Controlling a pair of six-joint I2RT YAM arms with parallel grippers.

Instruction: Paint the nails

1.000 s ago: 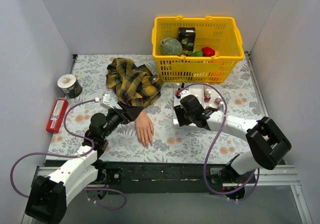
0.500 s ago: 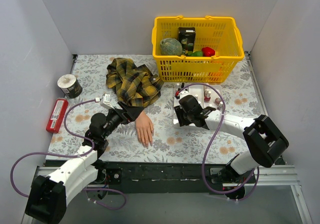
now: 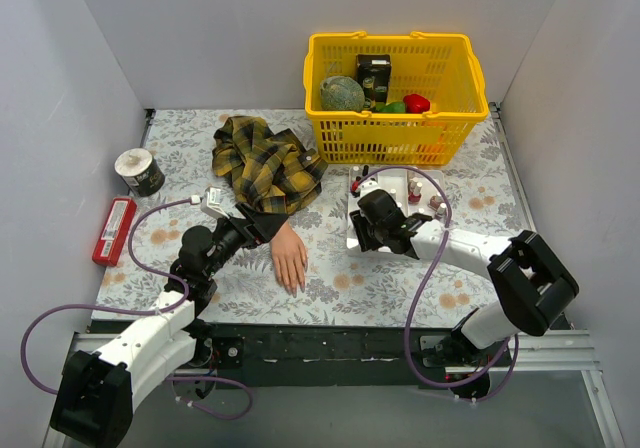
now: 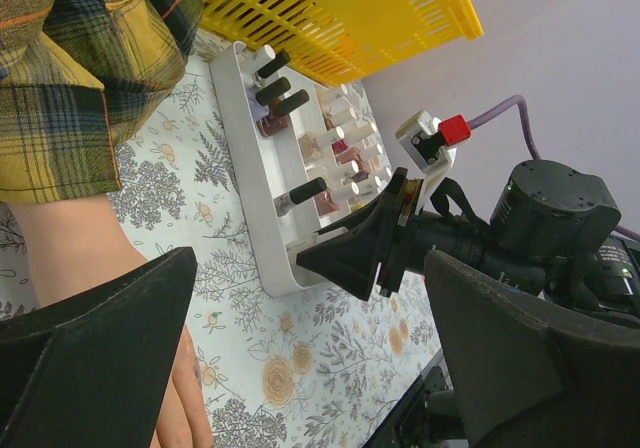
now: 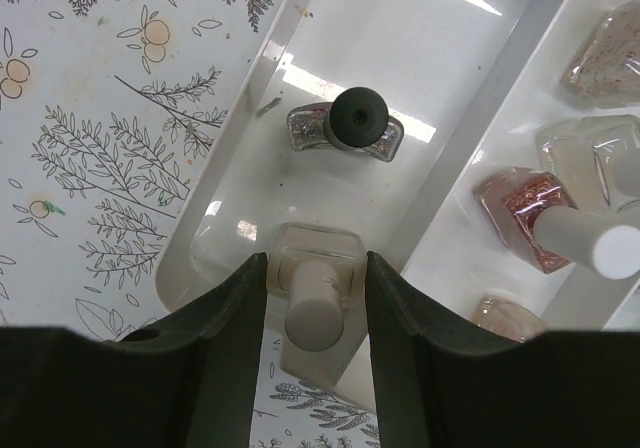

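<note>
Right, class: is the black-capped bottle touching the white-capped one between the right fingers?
Apart. The right wrist view shows bare tray floor between the black-capped bottle and the white-capped bottle.

From above I get bright, even overhead light. Shadows on the tabletop (image 3: 340, 288) are short and soft, and everything reads sharp. In the right wrist view, white glare streaks the tray (image 5: 380, 38) floor, and the right hand (image 5: 315, 268) shows its fingers (image 5: 200, 368) as black, soft-edged shapes. The left hand (image 4: 310, 256) fingers (image 4: 90, 348) look the same, dark and blurred close to the lens, while the middle distance stays crisp.
</note>
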